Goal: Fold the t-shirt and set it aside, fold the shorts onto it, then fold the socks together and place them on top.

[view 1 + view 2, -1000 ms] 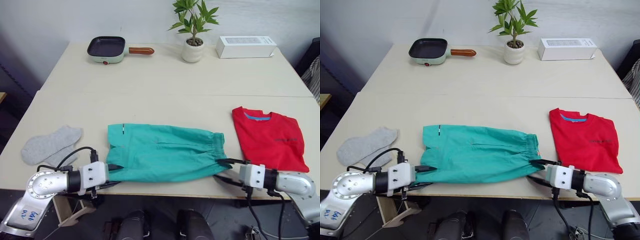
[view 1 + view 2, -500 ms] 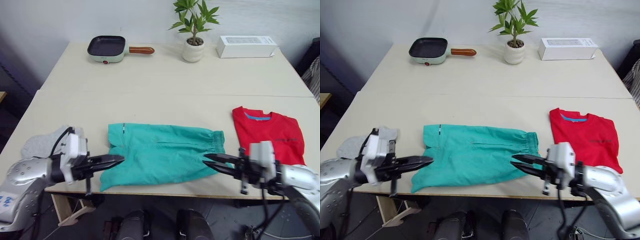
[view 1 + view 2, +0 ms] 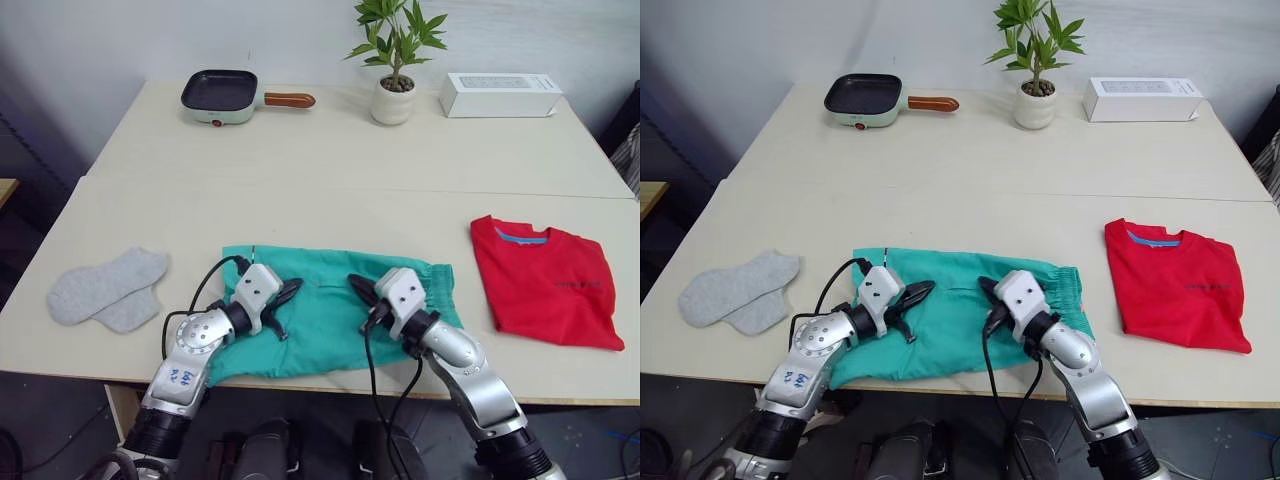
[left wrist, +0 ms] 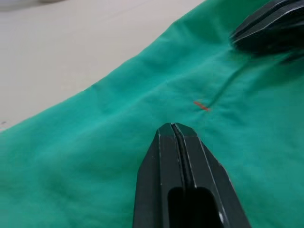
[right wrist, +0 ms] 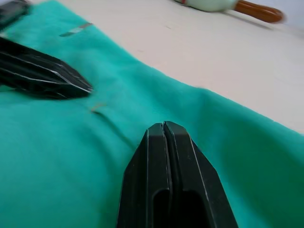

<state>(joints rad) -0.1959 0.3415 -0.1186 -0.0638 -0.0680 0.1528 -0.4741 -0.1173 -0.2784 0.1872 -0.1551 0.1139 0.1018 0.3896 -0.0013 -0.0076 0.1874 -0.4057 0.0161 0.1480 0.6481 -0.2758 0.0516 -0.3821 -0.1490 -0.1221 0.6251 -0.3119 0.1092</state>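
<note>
Cream-coloured desk (image 3: pixel 330 160) carries everything. Teal shorts (image 3: pixel 320 345) lie flat near its front edge, waistband toward the robot's right, hems toward its left. The red t-shirt (image 3: pixel 548 283) rests folded on the right, apart from the shorts, its blue collar band facing the far side; a small dark print on its chest is too small to read. Both arms reach in over the shorts from the front edge. The left gripper (image 3: pixel 285 293) sits over the shorts' left half, its jaws pressed together with nothing visibly between them, tips just above or on the cloth. The right gripper (image 3: pixel 360 290) sits over the middle of the shorts, jaws likewise closed on nothing visible; the two sets of tips point toward each other, near but apart. Grey socks (image 3: pixel 105 290) lie overlapping at the left, well apart from the shorts. At the far side stand a white box (image 3: pixel 500 94), a potted plant (image 3: pixel 393 60) and a small green pan (image 3: pixel 222 96) with a wooden handle.
</note>
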